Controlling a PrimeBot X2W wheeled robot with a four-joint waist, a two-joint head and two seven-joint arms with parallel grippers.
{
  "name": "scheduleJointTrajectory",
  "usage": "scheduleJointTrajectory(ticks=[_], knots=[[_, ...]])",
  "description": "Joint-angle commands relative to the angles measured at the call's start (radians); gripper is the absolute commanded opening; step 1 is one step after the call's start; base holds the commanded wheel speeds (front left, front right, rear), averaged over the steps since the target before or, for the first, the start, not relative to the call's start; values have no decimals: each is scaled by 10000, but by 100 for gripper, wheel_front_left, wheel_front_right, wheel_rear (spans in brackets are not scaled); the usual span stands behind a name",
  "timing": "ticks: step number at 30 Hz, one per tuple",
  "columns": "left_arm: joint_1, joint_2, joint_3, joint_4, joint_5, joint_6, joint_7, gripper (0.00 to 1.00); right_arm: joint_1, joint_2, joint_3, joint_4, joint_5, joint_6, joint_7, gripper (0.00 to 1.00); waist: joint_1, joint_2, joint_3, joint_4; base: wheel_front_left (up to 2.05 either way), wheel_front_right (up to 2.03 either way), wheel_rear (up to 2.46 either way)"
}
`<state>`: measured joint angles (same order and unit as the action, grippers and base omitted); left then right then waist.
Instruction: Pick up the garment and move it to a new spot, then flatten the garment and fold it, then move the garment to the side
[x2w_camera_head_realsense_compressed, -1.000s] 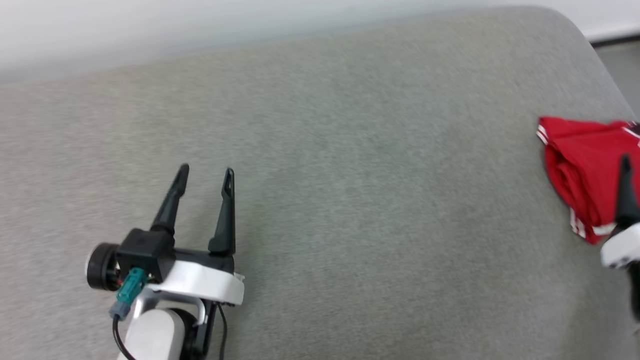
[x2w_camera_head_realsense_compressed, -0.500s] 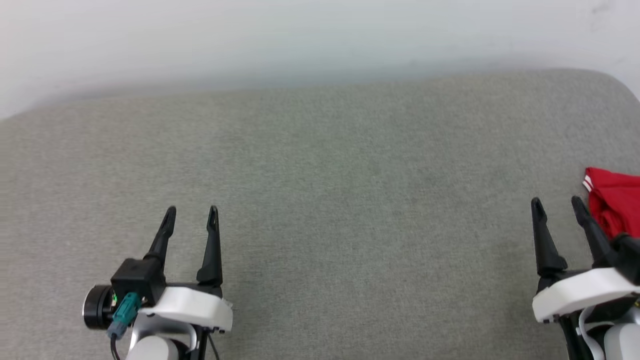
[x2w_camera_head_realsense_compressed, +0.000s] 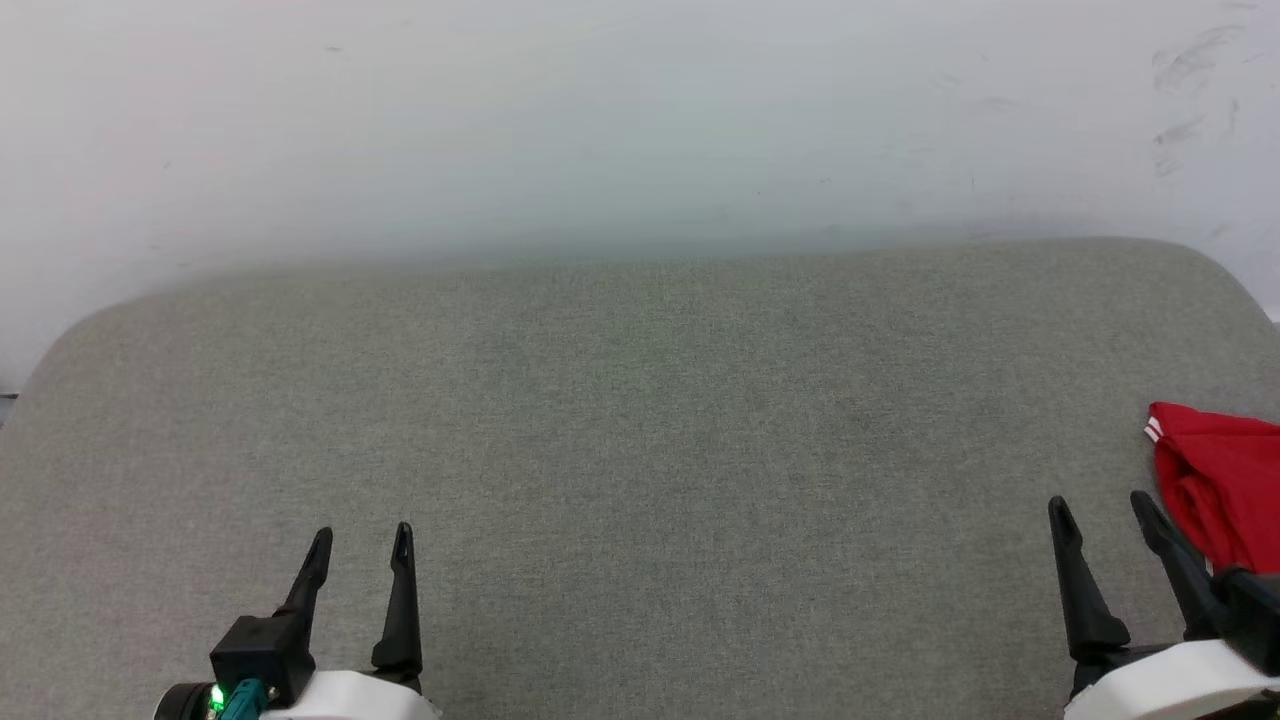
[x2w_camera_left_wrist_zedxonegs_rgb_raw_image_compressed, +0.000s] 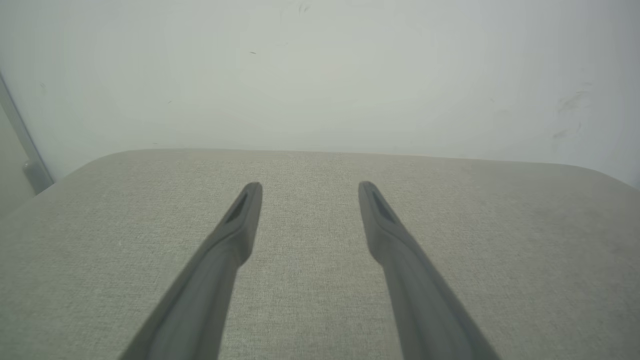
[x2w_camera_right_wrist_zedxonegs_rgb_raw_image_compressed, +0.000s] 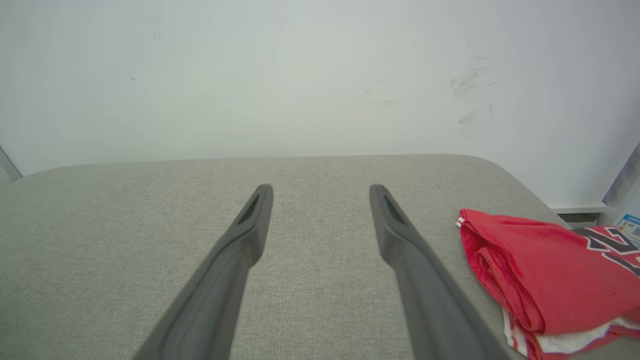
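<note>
Head view shows the garment (x2w_camera_head_realsense_compressed: 1215, 490) lying in a loose red bundle at the right edge of the table (x2w_camera_head_realsense_compressed: 640, 400), short of the far right corner. It is just beside the right gripper (x2w_camera_head_realsense_compressed: 1098, 505), whose fingers stand apart and hold nothing. The left gripper (x2w_camera_head_realsense_compressed: 361, 538) is also apart and empty, at the near edge toward the left.

This fits either a bundle waiting to be picked up or a folded garment set aside, and the pictures don't settle which. If it is gripped, pinching several layers at once looks wise, since thin cloth slips and the bundle sits close to the drop. The middle of the table offers broad bare room, and the wall (x2w_camera_head_realsense_compressed: 640, 120) bounds the far edge.
</note>
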<state>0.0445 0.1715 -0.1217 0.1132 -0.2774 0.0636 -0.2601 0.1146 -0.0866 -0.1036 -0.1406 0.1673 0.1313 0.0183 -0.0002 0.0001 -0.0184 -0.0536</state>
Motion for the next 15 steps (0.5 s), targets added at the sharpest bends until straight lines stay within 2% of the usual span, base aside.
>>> scheduleJointTrajectory(ticks=[1,15], knots=[[174,-16,36,-23,-1,22,-63,100,262,83,36,-151,-71,-13,125,100,2,-1,-127,-48,0,0,0],[481,-187,352,68,210,-188,-69,100,663,144,346,-449,-110,-12,387,100,2,-1,-423,-19,0,0,0]])
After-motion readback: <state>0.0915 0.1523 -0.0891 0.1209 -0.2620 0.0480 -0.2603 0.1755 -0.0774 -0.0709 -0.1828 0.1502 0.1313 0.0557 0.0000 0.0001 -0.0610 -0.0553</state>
